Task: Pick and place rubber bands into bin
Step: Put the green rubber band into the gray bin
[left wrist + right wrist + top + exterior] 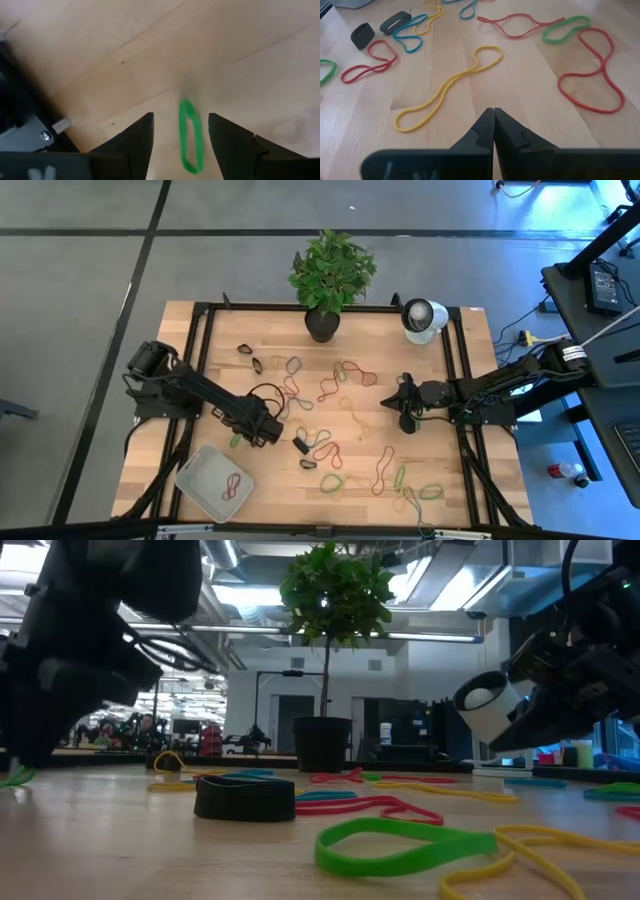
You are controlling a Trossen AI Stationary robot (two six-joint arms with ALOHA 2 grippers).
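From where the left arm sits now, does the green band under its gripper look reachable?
Probably yes. The left gripper is open with the green rubber band lying flat on the bare table between its fingers, and nothing covers it.

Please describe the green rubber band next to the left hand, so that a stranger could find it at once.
Start at the bin in the table's near-left corner, then go up to the left hand, just beyond it. The green rubber band lies flat on bare wood between the open fingers. It lies alone, a narrow closed loop.
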